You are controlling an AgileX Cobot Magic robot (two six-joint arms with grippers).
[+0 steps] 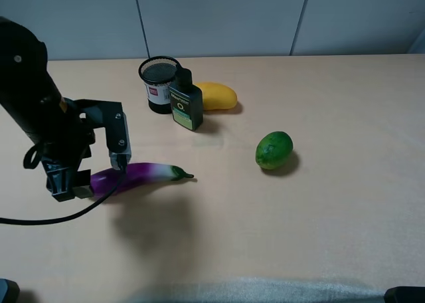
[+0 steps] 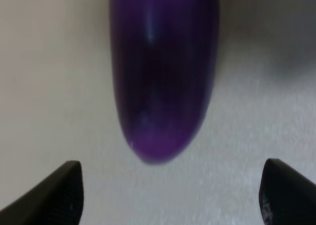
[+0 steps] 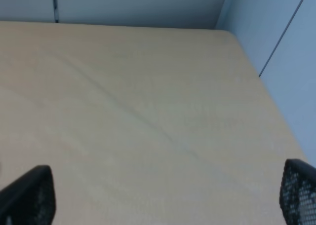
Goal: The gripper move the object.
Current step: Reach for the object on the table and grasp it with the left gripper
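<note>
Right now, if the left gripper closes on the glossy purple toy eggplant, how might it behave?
The glossy purple toy eggplant looks moulded, probably stiff. Its shiny, rounded end may slip from the left gripper. Lying flat, it could roll if pushed.

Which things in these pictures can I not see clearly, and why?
- Exterior high: fingertips of the left gripper, lost against its own black body.
- Left wrist: the eggplant is blurred, its stem end cut off by the picture edge.
- Exterior high: print on the dark bottle, too small to read.
</note>
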